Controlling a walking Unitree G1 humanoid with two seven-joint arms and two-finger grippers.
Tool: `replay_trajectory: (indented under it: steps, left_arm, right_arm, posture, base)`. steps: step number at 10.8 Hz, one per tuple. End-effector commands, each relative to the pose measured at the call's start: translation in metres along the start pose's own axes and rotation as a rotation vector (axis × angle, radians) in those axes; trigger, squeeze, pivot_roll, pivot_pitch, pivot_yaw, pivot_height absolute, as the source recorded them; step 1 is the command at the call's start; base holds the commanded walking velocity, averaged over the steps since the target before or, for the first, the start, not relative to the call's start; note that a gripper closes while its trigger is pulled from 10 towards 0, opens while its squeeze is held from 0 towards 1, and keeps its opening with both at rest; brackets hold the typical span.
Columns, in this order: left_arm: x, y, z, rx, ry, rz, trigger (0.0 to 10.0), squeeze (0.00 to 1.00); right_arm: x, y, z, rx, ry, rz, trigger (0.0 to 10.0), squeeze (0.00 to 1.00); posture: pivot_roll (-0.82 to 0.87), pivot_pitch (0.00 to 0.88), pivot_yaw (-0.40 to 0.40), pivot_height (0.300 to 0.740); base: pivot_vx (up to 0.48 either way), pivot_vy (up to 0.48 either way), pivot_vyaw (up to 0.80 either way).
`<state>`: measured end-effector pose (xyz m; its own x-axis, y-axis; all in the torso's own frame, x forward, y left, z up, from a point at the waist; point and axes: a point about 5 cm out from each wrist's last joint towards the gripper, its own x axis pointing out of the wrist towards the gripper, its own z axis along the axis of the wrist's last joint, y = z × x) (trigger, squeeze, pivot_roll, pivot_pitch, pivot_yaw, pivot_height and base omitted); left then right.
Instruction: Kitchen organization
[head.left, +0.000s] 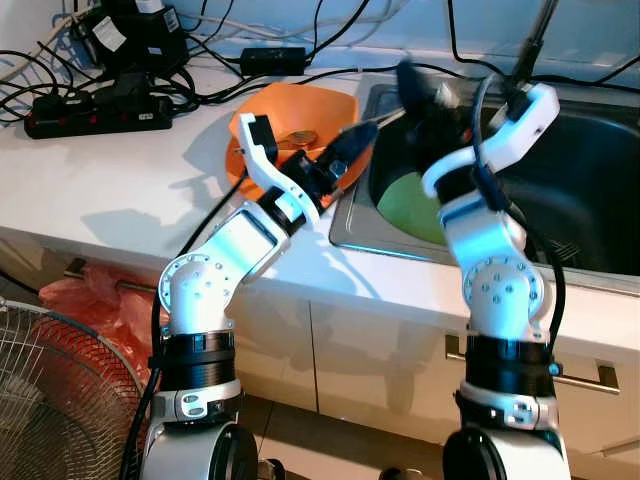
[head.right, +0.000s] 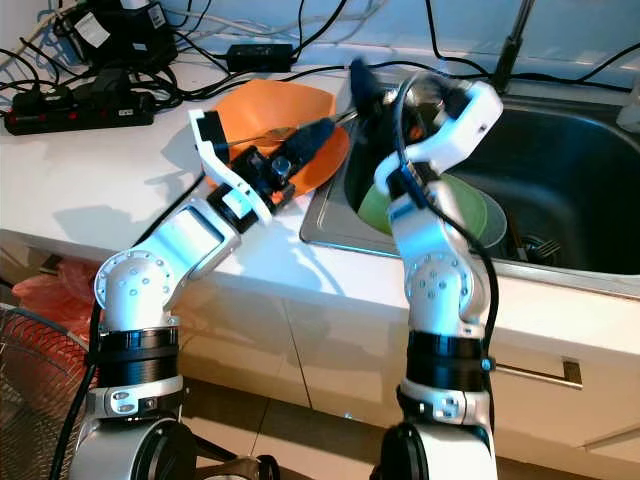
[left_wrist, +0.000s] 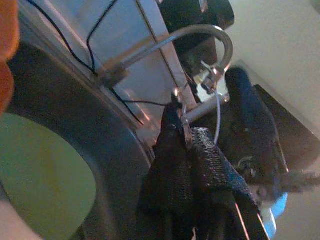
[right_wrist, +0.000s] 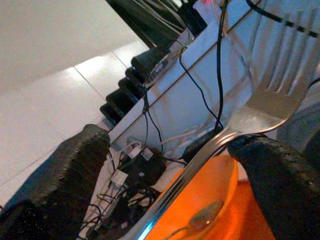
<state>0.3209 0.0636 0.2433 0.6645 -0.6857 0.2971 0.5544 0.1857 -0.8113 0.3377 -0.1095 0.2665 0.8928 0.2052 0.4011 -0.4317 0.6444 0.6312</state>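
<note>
Cupboards nearest, was it?

Yes. White cupboard fronts (head.left: 380, 350) ran under the worktop edge, with a round wire fan guard (head.left: 40, 400) and a crumpled red plastic bag (head.left: 90, 300) low on the robot's left.

And the arms?

Both rose from there over the white worktop (head.left: 120, 190). The left gripper (head.left: 358, 138) lay across the near rim of the wide orange bowl (head.left: 300, 105), just at the corner of the stainless steel sink (head.left: 600, 170). Its jaws were pressed together on the thin handle of the silver metal fork (right_wrist: 260, 107).

Where did the fork point?

Out over the sink's left edge, toward the right gripper (head.left: 425, 92), which hung above that same corner. The right jaws stood apart, one black finger (right_wrist: 75, 175) clear of the fork and the other (right_wrist: 280, 180) touching it just below the tines. I could not tell whether that counted as any grip.

Anything in the bowl?

A small spoon (right_wrist: 205, 215) lay inside it. The bowl sat on the worktop, touching the sink's rim or just beside it.

And in the sink?

A round pale green plate (head.left: 405, 205) lay in the basin near the left wall, below the right gripper. A curved metal tap (left_wrist: 200, 35) rose behind.

Farthest back?

A black power strip (head.left: 95, 112) at the rear left of the worktop, among a tangle of black cables (head.left: 250, 85) running along the wall.
</note>
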Motion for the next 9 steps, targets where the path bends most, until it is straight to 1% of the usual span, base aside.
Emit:
replay_trajectory:
  steps: [1,2,3,4,5,6,8,9]
  left_arm:
    - [-0.004,-0.003,-0.004,-0.006,0.031,-0.043,0.0,0.00]
    - [-0.005,-0.005,-0.003,-0.006,0.043,-0.059,0.0,0.00]
    - [-0.006,-0.005,-0.001,-0.005,0.048,-0.068,0.0,0.00]
    - [-0.007,-0.001,0.006,0.007,0.024,-0.039,0.0,0.00]
    - [-0.008,0.001,0.009,0.012,0.014,-0.033,0.0,0.00]
    - [-0.009,0.002,0.011,0.019,0.007,-0.025,0.0,0.00]
    - [-0.009,0.001,0.013,0.025,0.008,-0.032,0.0,0.00]
    - [-0.010,0.002,0.013,0.028,0.006,-0.030,0.0,0.00]
  right_arm:
    - [0.004,0.004,0.008,0.011,-0.048,0.012,0.0,0.00]
    - [0.005,0.004,0.010,0.009,-0.057,0.013,0.0,0.00]
    - [0.006,0.003,0.011,0.008,-0.061,0.011,1.0,0.00]
    - [0.006,0.002,0.012,0.007,-0.063,0.003,8.1,0.00]
    - [0.006,0.003,0.011,0.011,-0.055,0.004,10.0,0.00]
    - [0.005,0.004,0.009,0.018,-0.045,0.009,10.0,0.00]
    - [0.003,0.005,0.002,0.076,-0.008,0.020,10.0,0.00]
    - [0.002,0.008,-0.002,0.173,0.017,0.042,10.0,0.00]
  posture:
    - [-0.04,0.099,0.063,0.740]
    - [-0.04,0.099,0.064,0.740]
    - [-0.04,0.101,0.065,0.740]
    - [-0.04,0.102,0.065,0.740]
    - [-0.04,0.101,0.065,0.740]
    - [-0.04,0.103,0.065,0.740]
    - [-0.04,0.103,0.064,0.740]
    - [-0.04,0.101,0.063,0.740]
  base:
    - [0.000,0.000,0.00]
    - [0.000,0.000,0.00]
    - [0.000,0.000,0.00]
    - [0.000,0.000,0.00]
    - [0.000,0.000,0.00]
    - [0.000,0.000,0.00]
    - [0.000,0.000,0.00]
    - [0.000,0.000,0.00]
